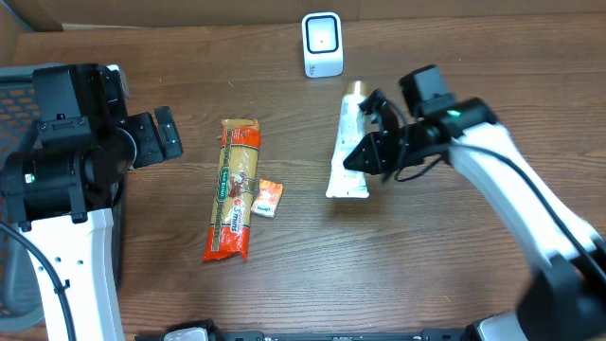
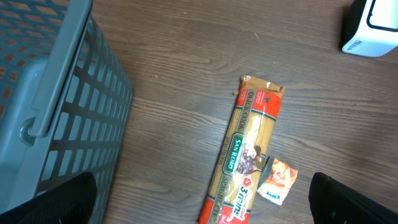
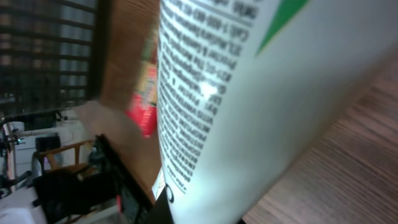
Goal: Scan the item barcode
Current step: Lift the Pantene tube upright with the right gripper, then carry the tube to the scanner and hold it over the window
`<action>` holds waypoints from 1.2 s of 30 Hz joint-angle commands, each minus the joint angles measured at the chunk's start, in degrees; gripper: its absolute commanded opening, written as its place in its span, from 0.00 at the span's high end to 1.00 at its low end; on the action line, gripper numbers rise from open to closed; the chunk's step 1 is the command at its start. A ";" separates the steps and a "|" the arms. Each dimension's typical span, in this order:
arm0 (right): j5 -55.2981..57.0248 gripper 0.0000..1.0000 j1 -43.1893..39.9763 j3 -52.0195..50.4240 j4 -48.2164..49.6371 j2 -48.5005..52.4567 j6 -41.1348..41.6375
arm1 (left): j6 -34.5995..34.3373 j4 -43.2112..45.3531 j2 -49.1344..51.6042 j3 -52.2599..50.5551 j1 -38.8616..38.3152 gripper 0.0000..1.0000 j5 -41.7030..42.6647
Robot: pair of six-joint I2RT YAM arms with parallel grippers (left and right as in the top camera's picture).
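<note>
A white tube [image 1: 347, 180] with a gold cap is held up above the wooden table, right of centre. My right gripper [image 1: 365, 152] is shut on its middle from the right side. In the right wrist view the tube [image 3: 249, 93] fills the frame with small black print, and only one dark fingertip [image 3: 166, 213] shows under it. No barcode is visible. The white scanner [image 1: 322, 44] stands at the back of the table, beyond the tube's cap. My left gripper [image 1: 163, 134] hovers open at the left, with nothing between its fingers.
A red and yellow spaghetti pack [image 1: 235, 189] lies left of the tube, with a small orange sachet [image 1: 268, 198] beside it. A grey mesh basket [image 2: 50, 93] stands at the table's left edge. The left wrist view also shows the scanner [image 2: 373, 28] at top right.
</note>
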 commanded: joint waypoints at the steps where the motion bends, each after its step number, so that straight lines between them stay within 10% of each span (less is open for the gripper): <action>1: -3.08 0.96 -0.33 0.87 -0.50 -7.30 -1.62 | 0.90 0.04 0.20 0.37 -0.13 0.00 0.31; 17: 0.55 0.97 -0.17 1.49 -0.39 -12.44 6.16 | 0.90 0.07 0.20 0.39 -0.13 0.00 0.31; 29: 36.00 0.96 5.11 46.97 -21.44 16.35 -0.46 | 0.90 0.04 0.20 0.37 -0.13 0.00 0.31; 36: 68.35 0.96 11.54 50.16 -4.52 26.86 -10.62 | 0.90 0.07 0.20 0.37 -0.13 0.00 0.31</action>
